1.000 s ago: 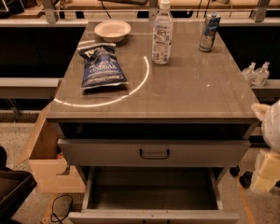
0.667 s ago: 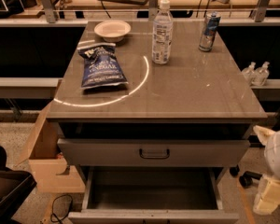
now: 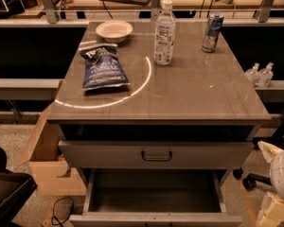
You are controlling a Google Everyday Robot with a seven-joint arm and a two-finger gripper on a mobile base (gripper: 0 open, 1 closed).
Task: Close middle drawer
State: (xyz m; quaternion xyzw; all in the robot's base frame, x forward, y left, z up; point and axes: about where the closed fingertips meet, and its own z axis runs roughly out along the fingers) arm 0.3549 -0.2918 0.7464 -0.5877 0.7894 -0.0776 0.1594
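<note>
Grey table (image 3: 199, 93) with drawers, seen from the front and above. The middle drawer (image 3: 154, 195) stands pulled far out at the bottom of the view, its inside bare and its low front panel along the lower edge. Above it, the upper drawer (image 3: 109, 156), with a dark loop handle, sits slightly out. A cardboard box (image 3: 49, 169) stands on the floor at the left. The gripper (image 3: 274, 209) is at the lower right corner, beside the middle drawer's right front corner and apart from it; it is spread open. On the table: blue chip bag (image 3: 103, 70), water bottle (image 3: 164, 34), bowl (image 3: 114, 30), can (image 3: 212, 32).
</note>
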